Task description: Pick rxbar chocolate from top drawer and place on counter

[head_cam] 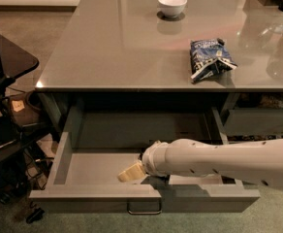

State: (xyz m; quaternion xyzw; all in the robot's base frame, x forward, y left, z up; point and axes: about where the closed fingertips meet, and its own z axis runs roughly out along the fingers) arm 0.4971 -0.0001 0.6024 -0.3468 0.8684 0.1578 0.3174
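The top drawer [86,165] is pulled open below the counter [117,47], with its curved handle [144,208] at front centre. My white arm reaches in from the right, and my gripper [132,173] is down inside the drawer near its front wall, at about the middle. A dark shape under the wrist [160,179] touches the drawer floor; I cannot tell whether it is the rxbar chocolate. No black-wrapped bar shows clearly anywhere, and my arm hides the right part of the drawer floor.
A blue-and-white chip bag [209,57] lies on the counter at right, and a white bowl [172,4] stands at the back. A black side table [10,57] with clutter stands at left. Another grey drawer [258,123] is at right.
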